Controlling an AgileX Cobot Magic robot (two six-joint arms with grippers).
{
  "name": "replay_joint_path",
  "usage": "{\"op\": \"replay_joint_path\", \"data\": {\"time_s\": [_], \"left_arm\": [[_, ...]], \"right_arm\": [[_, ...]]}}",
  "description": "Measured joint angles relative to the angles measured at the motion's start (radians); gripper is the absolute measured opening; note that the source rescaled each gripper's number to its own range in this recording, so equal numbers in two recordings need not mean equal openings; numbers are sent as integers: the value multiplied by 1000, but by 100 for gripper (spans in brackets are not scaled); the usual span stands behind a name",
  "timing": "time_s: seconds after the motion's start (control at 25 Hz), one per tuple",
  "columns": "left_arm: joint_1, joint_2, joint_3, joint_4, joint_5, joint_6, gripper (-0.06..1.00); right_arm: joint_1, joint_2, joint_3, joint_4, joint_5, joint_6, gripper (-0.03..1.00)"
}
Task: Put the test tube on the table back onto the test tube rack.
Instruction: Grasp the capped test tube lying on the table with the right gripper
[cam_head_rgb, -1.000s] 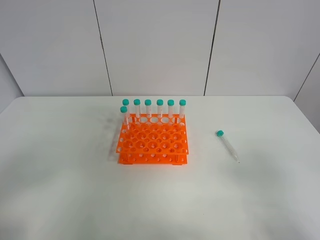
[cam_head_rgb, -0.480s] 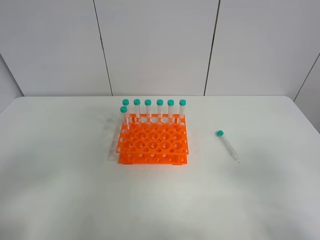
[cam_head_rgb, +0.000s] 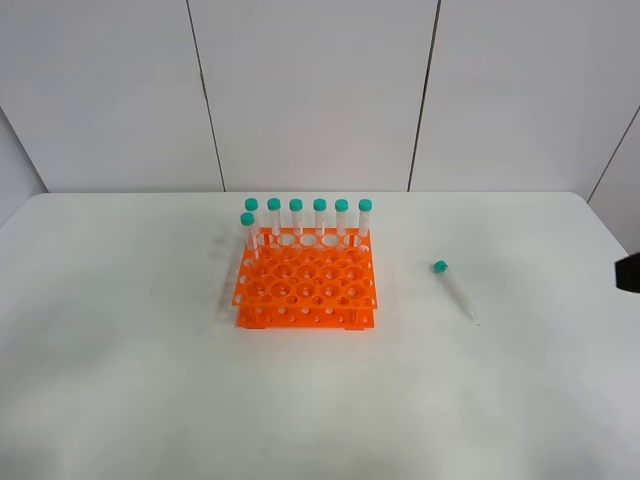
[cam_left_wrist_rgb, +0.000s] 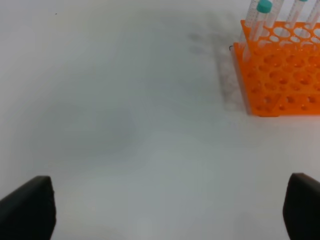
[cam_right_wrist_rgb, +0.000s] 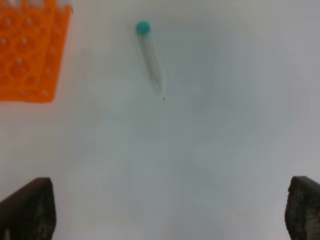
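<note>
The test tube (cam_head_rgb: 455, 291), clear with a teal cap, lies on the white table (cam_head_rgb: 120, 380) to the right of the orange test tube rack (cam_head_rgb: 305, 285). Several like tubes (cam_head_rgb: 308, 218) stand in the rack's back rows. In the right wrist view the lying tube (cam_right_wrist_rgb: 150, 57) is ahead of my open, empty right gripper (cam_right_wrist_rgb: 165, 210), with the rack (cam_right_wrist_rgb: 27, 55) off to one side. My left gripper (cam_left_wrist_rgb: 165, 212) is open and empty over bare table, apart from the rack (cam_left_wrist_rgb: 282, 75). A black piece of the right arm (cam_head_rgb: 628, 272) shows at the exterior view's right edge.
White wall panels (cam_head_rgb: 310, 90) stand behind the table's far edge. The table's rounded right corner (cam_head_rgb: 585, 200) is near the right arm.
A black part of the right arm has come into the exterior view at the right edge. The tube and the rack have not moved.
</note>
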Motion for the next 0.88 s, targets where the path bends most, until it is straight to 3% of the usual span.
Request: {"op": "replay_joint_path", "data": {"time_s": [0.52,0.88], "left_arm": [[0,0,0,0,0,0,100],[0,0,0,0,0,0,100]], "right_arm": [[0,836,-404,-1,64,-108,100],[42,1032,-497,-2,-37,-168,100]]}}
